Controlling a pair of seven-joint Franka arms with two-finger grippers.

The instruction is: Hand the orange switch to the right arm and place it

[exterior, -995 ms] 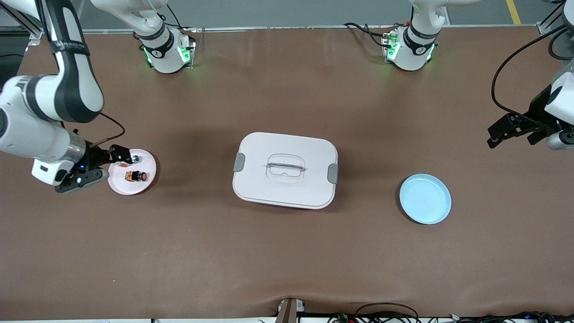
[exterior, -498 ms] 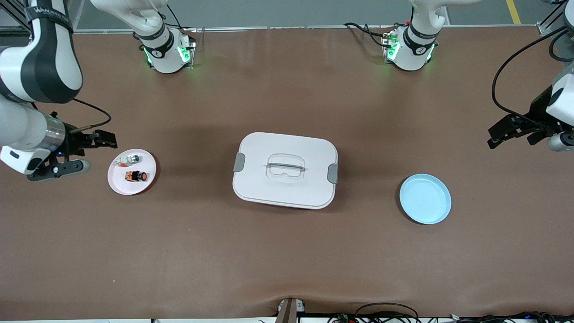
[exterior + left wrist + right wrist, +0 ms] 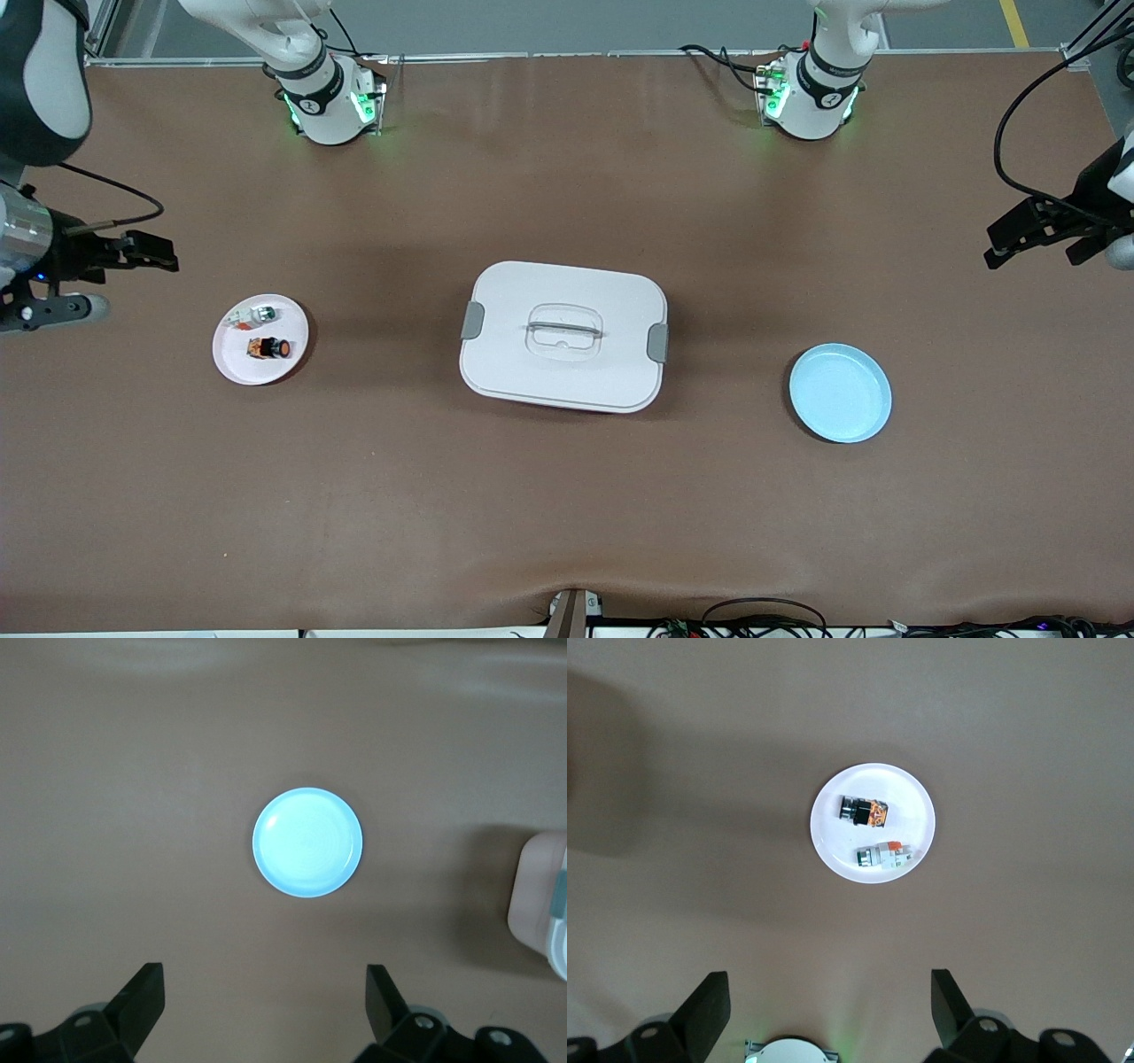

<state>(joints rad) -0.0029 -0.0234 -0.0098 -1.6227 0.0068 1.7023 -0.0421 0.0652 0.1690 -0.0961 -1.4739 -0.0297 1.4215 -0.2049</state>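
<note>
Brown matting covers the bench (image 3: 567, 496) from edge to edge, with grey floor showing along the 12 o'clock edge of the front view and cables trailing at the 6 o'clock edge.

Count: one white lidded rectangular plastic box (image 3: 563, 336) at centre; one round pale pink plate (image 3: 239, 363) toward the right arm's end; one round light blue plate (image 3: 840, 392) toward the left arm's end; two robot bases with green lights at 12 o'clock.

On the pink plate lie two small parts. One is the orange switch (image 3: 268, 348), black and blocky with orange markings and a red-orange button end, on the plate's half nearer the front camera. The other is a small whitish-green piece with an orange tip (image 3: 251, 315), just beside it at its 12 o'clock. The blue plate carries nothing.

Right tool (image 3: 99, 279) hangs over bare matting at the bench's 9 o'clock edge, apart from the pink plate, fingers spread wide, holding nothing. Left tool (image 3: 1045, 237) hangs at the 3 o'clock edge, fingers likewise spread and unladen.

Wide open matting lies between box and each plate, and across the whole strip nearest the front camera.
</note>
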